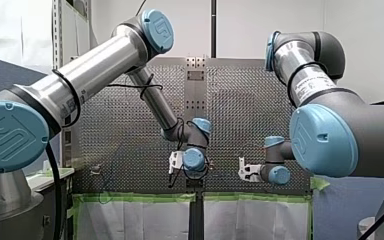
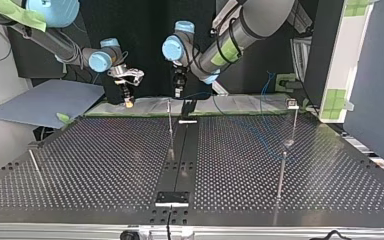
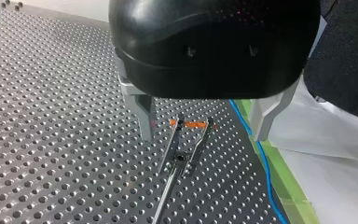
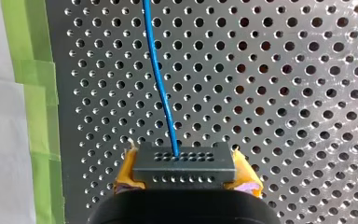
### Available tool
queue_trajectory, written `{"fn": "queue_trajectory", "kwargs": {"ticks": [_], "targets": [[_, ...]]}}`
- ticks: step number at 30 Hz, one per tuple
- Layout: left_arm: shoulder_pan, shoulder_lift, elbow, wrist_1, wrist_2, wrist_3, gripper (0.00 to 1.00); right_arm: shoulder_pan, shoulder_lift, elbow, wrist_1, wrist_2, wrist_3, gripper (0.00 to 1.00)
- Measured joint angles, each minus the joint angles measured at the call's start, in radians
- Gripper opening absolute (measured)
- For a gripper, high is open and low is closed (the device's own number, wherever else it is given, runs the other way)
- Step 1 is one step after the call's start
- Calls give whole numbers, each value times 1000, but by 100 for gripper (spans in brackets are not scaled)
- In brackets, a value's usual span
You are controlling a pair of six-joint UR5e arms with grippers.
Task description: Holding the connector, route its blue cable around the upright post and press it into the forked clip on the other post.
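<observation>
Right wrist view: our right gripper [image 4: 184, 173] is clamping the connector [image 4: 184, 163] by its ends; the blue cable [image 4: 161, 79] is looking light and floppy.

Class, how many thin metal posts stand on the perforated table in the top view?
4 posts: the middle post toward the far edge, the far-right post, the nearer right post, the left post. More may be hidden.

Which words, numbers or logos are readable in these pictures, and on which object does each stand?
No text reads clearly.
Label on my right arm: a printed line, too blurred to read.
Blue joint cap: an embossed logo mark, no legible letters.
</observation>
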Motion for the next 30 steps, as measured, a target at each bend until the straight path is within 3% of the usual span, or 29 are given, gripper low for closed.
{"fn": "queue_trajectory", "kwargs": {"ticks": [8, 15, 22, 30], "targets": [[1, 0, -8, -19, 2, -4, 100, 0, -6, 6, -3, -1, -1, 0], [6, 0, -39, -8, 3, -19, 100, 1, -45, 27, -12, -7, -2, 0], [13, 0, -46, -1, 3, -23, 100, 1, -82, 62, -30, -3, -2, 0], [23, 0, -46, 0, 4, -23, 100, 0, -87, 111, -68, 6, -3, 0]]}}
